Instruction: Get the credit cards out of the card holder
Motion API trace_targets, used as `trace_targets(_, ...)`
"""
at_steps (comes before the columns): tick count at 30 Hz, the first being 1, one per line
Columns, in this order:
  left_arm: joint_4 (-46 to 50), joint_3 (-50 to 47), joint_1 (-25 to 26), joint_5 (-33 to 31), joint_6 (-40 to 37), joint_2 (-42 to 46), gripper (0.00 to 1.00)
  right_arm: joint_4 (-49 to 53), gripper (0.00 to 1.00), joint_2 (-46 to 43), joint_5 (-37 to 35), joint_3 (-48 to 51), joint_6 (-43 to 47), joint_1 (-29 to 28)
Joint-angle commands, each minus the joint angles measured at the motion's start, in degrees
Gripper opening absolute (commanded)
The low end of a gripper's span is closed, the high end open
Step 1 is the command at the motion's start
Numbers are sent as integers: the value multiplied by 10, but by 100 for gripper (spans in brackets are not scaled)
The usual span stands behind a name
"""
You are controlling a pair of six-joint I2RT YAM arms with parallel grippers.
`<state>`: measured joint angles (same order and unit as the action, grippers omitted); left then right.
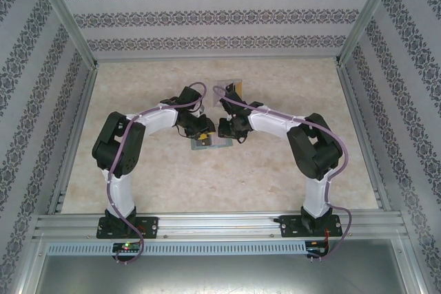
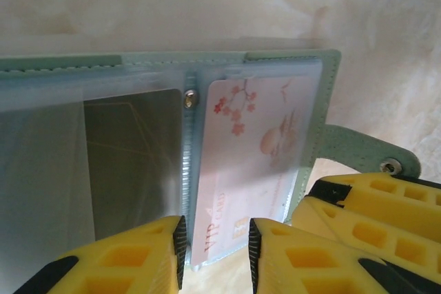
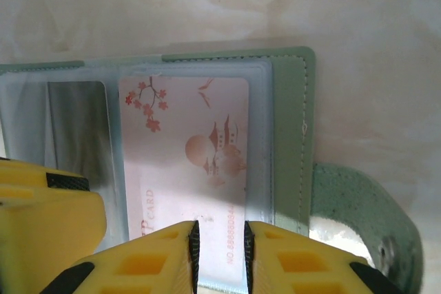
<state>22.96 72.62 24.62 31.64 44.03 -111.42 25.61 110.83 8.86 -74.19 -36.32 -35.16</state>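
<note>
The card holder (image 1: 207, 144) lies open on the table between both arms, its grey-green cover (image 2: 326, 115) (image 3: 289, 135) framing clear sleeves. One of the credit cards, pink with blossoms (image 2: 251, 149) (image 3: 186, 156), sits in a sleeve. A dark card (image 2: 131, 163) (image 3: 76, 129) sits in the sleeve to its left. My left gripper (image 1: 202, 131) (image 2: 216, 253) hangs over the pink card's lower left edge, jaws partly apart. My right gripper (image 1: 224, 131) (image 3: 219, 256) is over the same card's lower edge, with a narrow gap. I cannot tell whether either touches it.
The wallet's snap strap (image 2: 365, 153) (image 3: 358, 211) sticks out to the right on the marble-patterned table (image 1: 275, 170). A clear plastic tray (image 1: 232, 87) stands just behind the grippers. Metal frame rails and patterned walls enclose the table.
</note>
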Motion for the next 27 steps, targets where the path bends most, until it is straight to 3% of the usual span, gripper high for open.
trace_targets(1,4,4,-6,1,3,-9,32,21,27,18,-9,-17,11,-5)
trace_targets(15,-13,-9,-12,23,0,-28,35,3,27,48,49,-16,12,-4)
trace_targets(27,-77,-35,-24,108,-14,1,33,27,27,59,17,-25,21,-8)
